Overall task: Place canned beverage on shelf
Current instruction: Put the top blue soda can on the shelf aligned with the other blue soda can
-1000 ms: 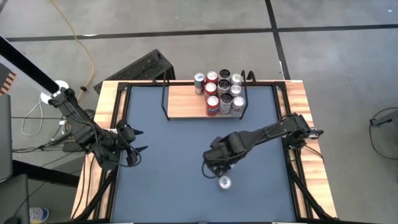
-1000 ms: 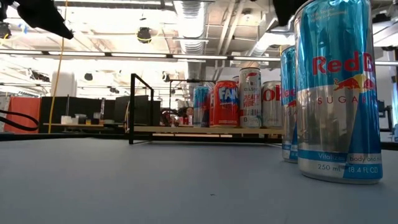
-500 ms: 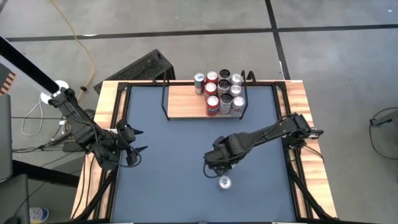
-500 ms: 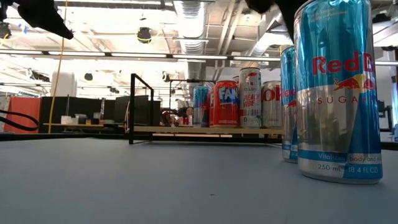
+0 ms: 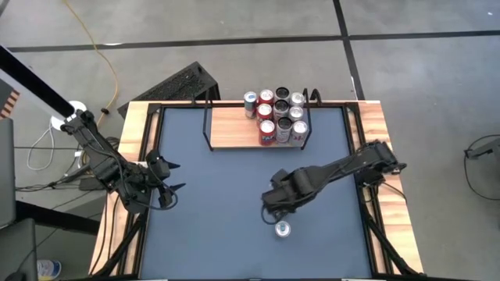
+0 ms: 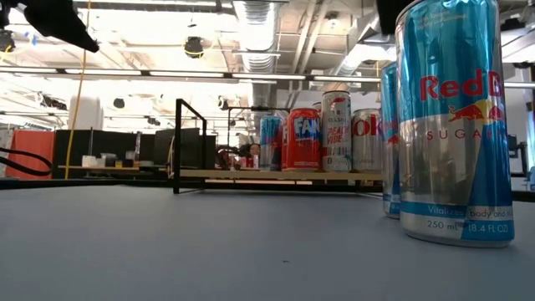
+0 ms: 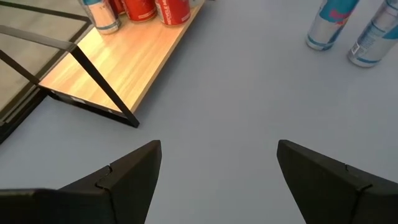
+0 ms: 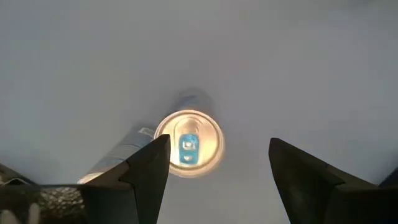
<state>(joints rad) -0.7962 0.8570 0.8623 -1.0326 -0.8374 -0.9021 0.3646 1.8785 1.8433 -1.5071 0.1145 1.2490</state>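
Two slim blue-and-silver cans stand upright on the dark table top: one (image 6: 451,125) close to the low camera, the other (image 6: 389,142) just behind it. My right gripper (image 5: 275,212) hangs open above them, pointing down. Its wrist view shows one can's top (image 8: 188,143) between the fingers and far below them, and the second can's side (image 8: 121,155) beside one finger. The shelf (image 5: 234,129) is at the table's far edge, with several cans (image 5: 277,117) standing on its right end. My left gripper (image 5: 173,176) waits open at the table's left.
The shelf's left half (image 7: 124,62) is bare wood between its black wire ends. The high view shows only one can (image 5: 282,229); my right arm covers the other. A black slatted object (image 5: 183,82) lies on the floor beyond the far left corner.
My right gripper has rolled a little about its downward line above the two cans and edged slightly toward the table's right. It has stayed open, and the cans have not moved.
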